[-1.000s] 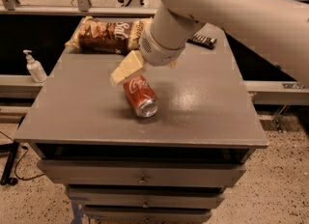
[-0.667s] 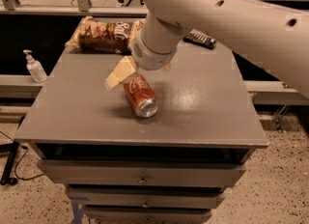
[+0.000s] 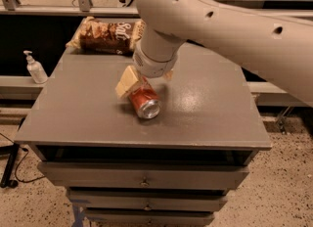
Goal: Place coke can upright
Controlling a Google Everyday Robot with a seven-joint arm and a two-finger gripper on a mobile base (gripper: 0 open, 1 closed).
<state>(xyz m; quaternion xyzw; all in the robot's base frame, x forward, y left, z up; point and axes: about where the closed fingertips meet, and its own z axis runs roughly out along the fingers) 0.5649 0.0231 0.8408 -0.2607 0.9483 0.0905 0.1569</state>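
The red coke can [image 3: 144, 102] lies on its side near the middle of the grey cabinet top [image 3: 205, 108], its silver end facing the front. My gripper [image 3: 147, 81] hangs from the big white arm right over the can's far end. It is open, with one cream finger [image 3: 127, 82] to the left of the can and the tip of the other [image 3: 168, 76] just showing to its right. The can's far end is hidden under the wrist.
A brown-and-cream snack bag [image 3: 105, 36] lies at the back left of the cabinet top. A white pump bottle [image 3: 35, 68] stands on a lower ledge to the left. Drawers are below the front edge.
The arm has come lower, bringing the gripper down around the can's far end. The can has not moved.
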